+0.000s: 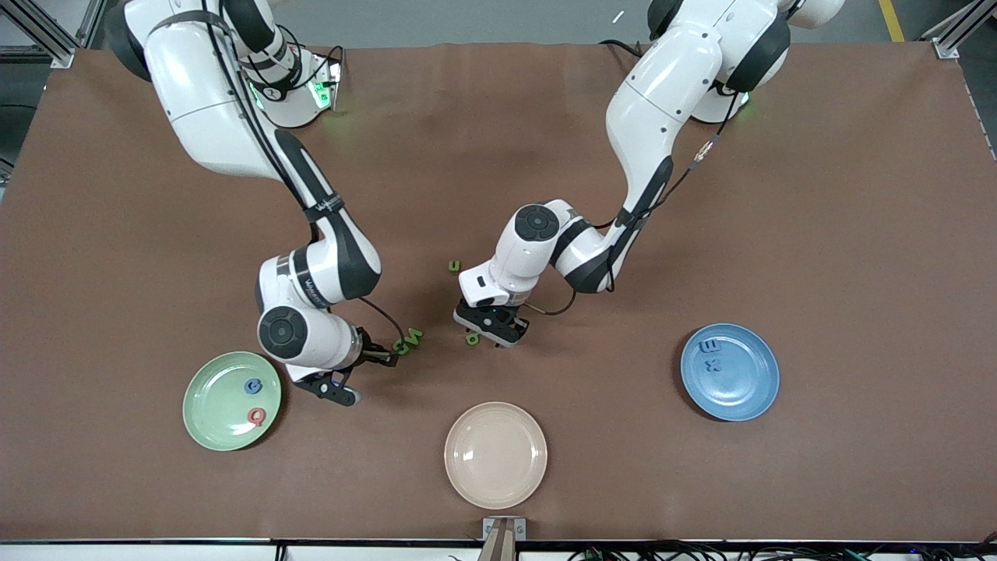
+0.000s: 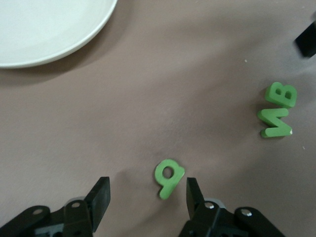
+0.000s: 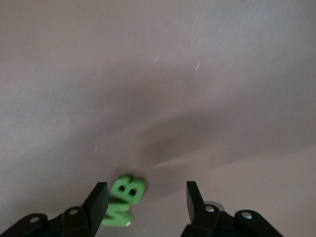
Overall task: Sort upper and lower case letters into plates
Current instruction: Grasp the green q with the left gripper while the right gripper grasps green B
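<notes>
Brown matte cloth covers the table (image 1: pixel 818 234). Taking the glossy cream-beige plate (image 1: pixel 495 455) as landmark: the pale green plate (image 1: pixel 210 405) lies toward the right arm's end, carrying a blue letter (image 1: pixel 252 386) and a pinkish red letter (image 1: pixel 256 416); the blue plate (image 1: pixel 752 382) lies toward the left arm's end, carrying two blue letters (image 1: pixel 709 356). Farther from the camera than the beige plate, the left gripper (image 2: pixel 146 196) is low with jaws parted around a flat green g-shaped letter (image 2: pixel 168 176), one finger (image 2: pixel 194 193) just beside it. Toward the right arm's end, the right gripper (image 3: pixel 146 200) is open and empty beside green letters M and B (image 3: pixel 122 199). Another green letter (image 1: pixel 454 266) lies farther off.
</notes>
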`<state>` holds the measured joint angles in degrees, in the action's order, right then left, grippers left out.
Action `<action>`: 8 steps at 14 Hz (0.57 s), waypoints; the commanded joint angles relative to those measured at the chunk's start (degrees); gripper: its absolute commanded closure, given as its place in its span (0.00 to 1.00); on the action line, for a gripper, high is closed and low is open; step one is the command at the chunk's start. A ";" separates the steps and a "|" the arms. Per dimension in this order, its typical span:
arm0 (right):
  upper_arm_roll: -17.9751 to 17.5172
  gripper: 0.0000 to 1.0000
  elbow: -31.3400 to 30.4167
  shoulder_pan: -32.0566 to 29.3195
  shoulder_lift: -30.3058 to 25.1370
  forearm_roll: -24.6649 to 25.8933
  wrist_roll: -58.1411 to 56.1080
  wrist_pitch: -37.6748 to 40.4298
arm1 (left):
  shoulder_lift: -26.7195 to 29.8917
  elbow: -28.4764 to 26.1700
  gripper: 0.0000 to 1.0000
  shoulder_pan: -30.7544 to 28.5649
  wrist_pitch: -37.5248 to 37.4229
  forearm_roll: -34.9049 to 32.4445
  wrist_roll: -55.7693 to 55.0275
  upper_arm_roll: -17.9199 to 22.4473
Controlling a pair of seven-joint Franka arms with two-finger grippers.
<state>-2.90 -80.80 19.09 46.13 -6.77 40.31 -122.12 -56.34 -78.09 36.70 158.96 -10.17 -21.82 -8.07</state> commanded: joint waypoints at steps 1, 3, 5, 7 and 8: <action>0.17 0.27 -3.56 2.09 -0.96 -1.40 4.60 -4.07 | -3.94 6.10 0.37 1.62 1.00 -0.99 1.69 1.20; 0.26 0.27 -5.15 2.71 -0.87 -1.23 5.66 -6.89 | -4.22 6.46 0.38 3.11 1.09 -0.99 1.78 2.78; 0.26 0.27 -5.59 2.71 -0.69 -0.88 5.66 -7.87 | -4.48 6.29 0.43 4.08 1.09 -1.17 1.96 3.58; 0.26 0.27 -5.86 2.89 -0.34 -0.61 5.57 -8.65 | -5.01 6.20 0.44 4.34 1.09 -1.34 2.13 4.02; 0.35 0.27 -5.95 2.97 -0.25 -0.44 5.57 -8.92 | -5.01 5.94 0.47 4.78 1.09 -1.43 2.22 4.20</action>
<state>-2.73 -85.45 21.84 46.39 -6.79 45.47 -129.83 -59.97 -73.63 40.59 159.77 -10.39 -20.06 -4.77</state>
